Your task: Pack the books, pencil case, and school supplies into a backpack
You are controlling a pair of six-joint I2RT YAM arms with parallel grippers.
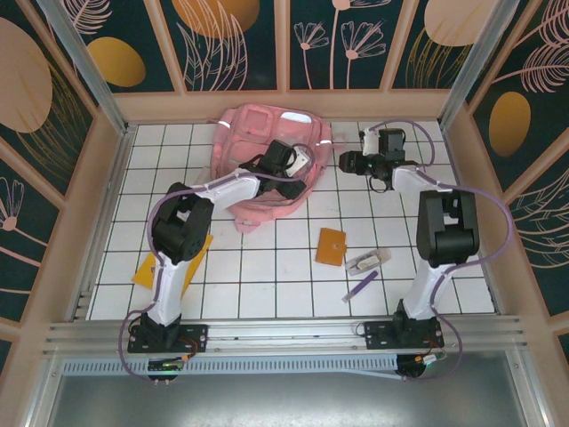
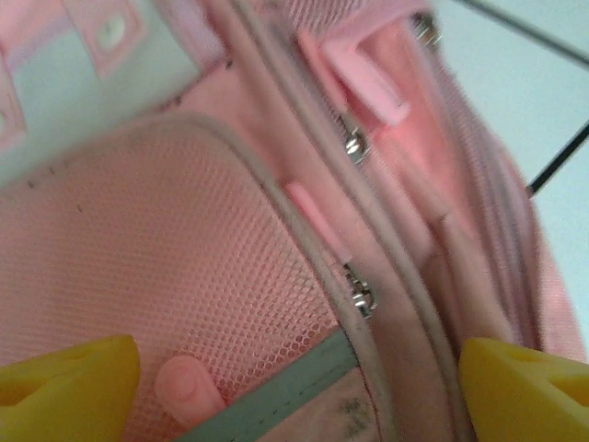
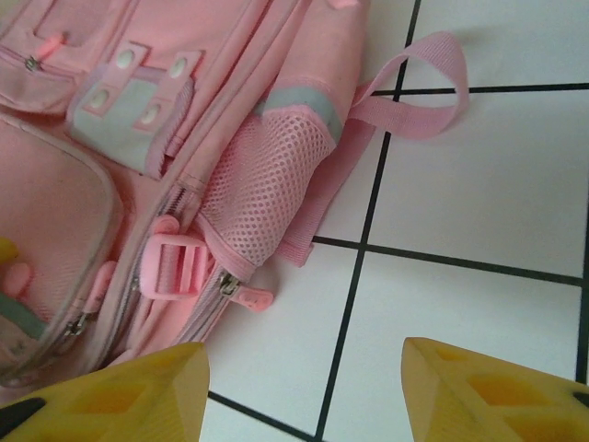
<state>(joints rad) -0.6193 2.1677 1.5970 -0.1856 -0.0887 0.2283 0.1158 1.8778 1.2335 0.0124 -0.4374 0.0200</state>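
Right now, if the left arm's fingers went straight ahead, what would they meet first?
The pink backpack, likely its mesh pocket beside the zipper pull; it looks very close to the left fingers.

A lab test cell: gridded table (image 1: 267, 267) fenced by floral panels (image 1: 240, 44) and aluminium rails (image 1: 284, 331).

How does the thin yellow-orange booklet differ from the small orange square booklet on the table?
The thin yellow-orange booklet is clearly larger than the small orange square booklet. The yellow-orange one lies partly hidden under the left arm; the square one lies in full view nearer the right arm. Both lie flat on the white tiled table, not yet packed.
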